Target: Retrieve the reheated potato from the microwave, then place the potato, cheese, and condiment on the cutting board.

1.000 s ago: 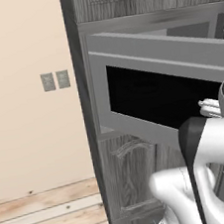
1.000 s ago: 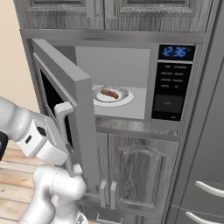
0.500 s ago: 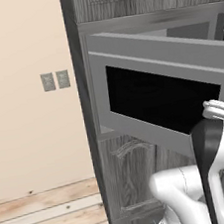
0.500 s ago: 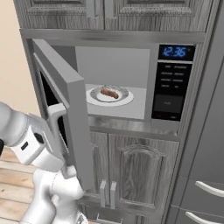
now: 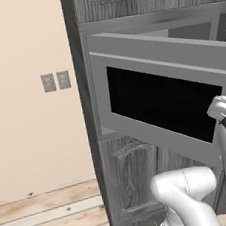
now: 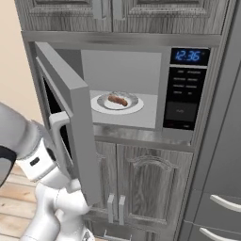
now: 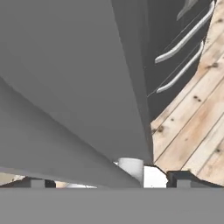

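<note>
The microwave (image 6: 186, 101) stands with its door (image 6: 75, 122) swung wide to the left. Inside, the potato (image 6: 117, 100) lies on a white plate (image 6: 101, 106). The door's dark window (image 5: 159, 104) faces the left base view. In the hand view my gripper (image 7: 109, 180) is open, close under the door's grey edge (image 7: 87, 96), with the pale handle (image 7: 130, 168) between its fingertips and not pinched. From the right base view the handle (image 6: 56, 121) sits beside my arm. The cheese, the condiment and the cutting board are out of view.
Grey cabinet doors (image 6: 150, 183) sit below the microwave, and drawers with bar handles (image 6: 223, 202) stand at the lower right. A beige wall with two outlet plates (image 5: 55, 81) is to the left. The floor is wooden planks (image 5: 48, 219).
The gripper has opened and let go of the door handle. The door has swung a little further open, and the arm has dropped lower beside it.
</note>
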